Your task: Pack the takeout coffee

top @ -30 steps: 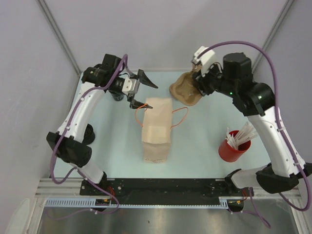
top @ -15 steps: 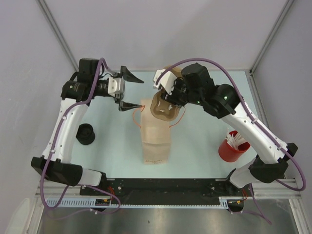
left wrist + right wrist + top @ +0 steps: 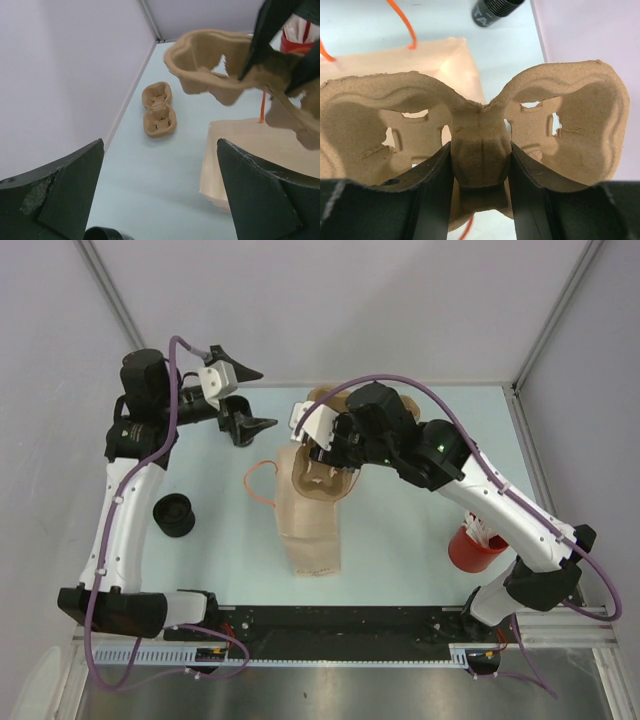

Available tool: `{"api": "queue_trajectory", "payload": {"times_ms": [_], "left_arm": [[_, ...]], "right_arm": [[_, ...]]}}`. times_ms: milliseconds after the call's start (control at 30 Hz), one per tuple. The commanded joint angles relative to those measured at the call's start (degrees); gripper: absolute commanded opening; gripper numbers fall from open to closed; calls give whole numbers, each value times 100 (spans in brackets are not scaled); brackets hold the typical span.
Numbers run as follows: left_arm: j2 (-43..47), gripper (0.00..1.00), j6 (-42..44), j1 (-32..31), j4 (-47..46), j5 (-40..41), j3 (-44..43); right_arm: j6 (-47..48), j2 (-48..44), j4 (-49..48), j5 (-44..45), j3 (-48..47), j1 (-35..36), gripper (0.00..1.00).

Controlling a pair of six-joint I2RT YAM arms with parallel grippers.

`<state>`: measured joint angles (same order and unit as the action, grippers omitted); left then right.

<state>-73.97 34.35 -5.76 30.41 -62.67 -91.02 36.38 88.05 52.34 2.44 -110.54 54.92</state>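
Observation:
A brown moulded-pulp cup carrier (image 3: 318, 476) (image 3: 480, 135) (image 3: 215, 65) hangs over the far end of an upright, open tan paper bag (image 3: 310, 535) (image 3: 260, 150) (image 3: 395, 60) with orange handles (image 3: 255, 485). My right gripper (image 3: 322, 452) (image 3: 480, 187) is shut on the carrier's centre post. My left gripper (image 3: 262, 398) (image 3: 165, 200) is open and empty, up at the back left, clear of the bag. A second carrier (image 3: 318, 394) (image 3: 159, 110) lies on the table near the back wall. The takeout coffee itself is in the black cups on the left of the table.
A black cup (image 3: 173, 515) (image 3: 102, 234) (image 3: 495, 9) stands on the left, beside my left arm. At the right, partly under my right arm, is a red cup (image 3: 470, 548) (image 3: 300, 35) of stirrers. Walls close in the left, back and right of the table (image 3: 400, 530).
The right gripper carried the carrier from the back right to above the bag's far end. The left gripper opened wide and drew back to the left. The bag shifted slightly left.

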Motion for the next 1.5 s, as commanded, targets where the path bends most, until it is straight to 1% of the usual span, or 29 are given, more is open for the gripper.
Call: {"api": "queue_trajectory", "payload": {"times_ms": [0, 67, 100, 167, 233, 267, 400, 467, 500, 733, 933, 1100, 1167, 1233, 1333, 1433, 1467], "left_arm": [[304, 99, -1323, 268, -668, 510, 14], [348, 99, -1632, 487, -572, 432, 14], [375, 99, -1685, 523, -459, 440, 23], [427, 99, -1729, 558, 50, 518, 14], [542, 99, -1800, 558, 253, 573, 41], [568, 99, -1661, 558, 629, 450, 32], [682, 100, -1607, 558, 1097, -42, 76], [744, 99, -1651, 558, 1203, -96, 50], [744, 100, -1607, 558, 1430, -113, 32], [814, 99, -1141, 558, 2143, -96, 6], [648, 97, -755, 558, 2635, -105, 41], [560, 95, -631, 558, 2742, -254, 207], [533, 92, -579, 558, 2820, -368, 216], [481, 91, -543, 558, 2873, -368, 208], [411, 88, -552, 558, 2847, -351, 260], [323, 80, -613, 541, 2794, -377, 313], [296, 75, -614, 532, 2795, -368, 313]], "right_arm": [[132, 81, -92, 99, -284, 168, 48], [132, 98, -57, 81, -266, 230, 48], [124, 98, -39, 73, -257, 239, 48], [132, 90, 4, 55, -222, 335, 48], [132, 98, 48, 11, -214, 414, 48], [141, 116, 83, 11, -196, 502, 48], [141, 195, 75, 64, -64, 634, 48], [124, 221, 49, 117, 6, 661, 48], [115, 247, 49, 125, 24, 661, 48], [132, 335, -4, 239, 156, 670, 48], [132, 502, 40, 161, 112, 670, 48], [141, 590, 92, 126, 94, 670, 48], [141, 643, 145, 117, 94, 670, 48], [133, 661, 189, 81, 94, 670, 48], [124, 687, 242, 11, 112, 661, 48], [97, 696, 260, -33, 129, 661, 48], [89, 696, 260, -50, 138, 661, 48]]}}
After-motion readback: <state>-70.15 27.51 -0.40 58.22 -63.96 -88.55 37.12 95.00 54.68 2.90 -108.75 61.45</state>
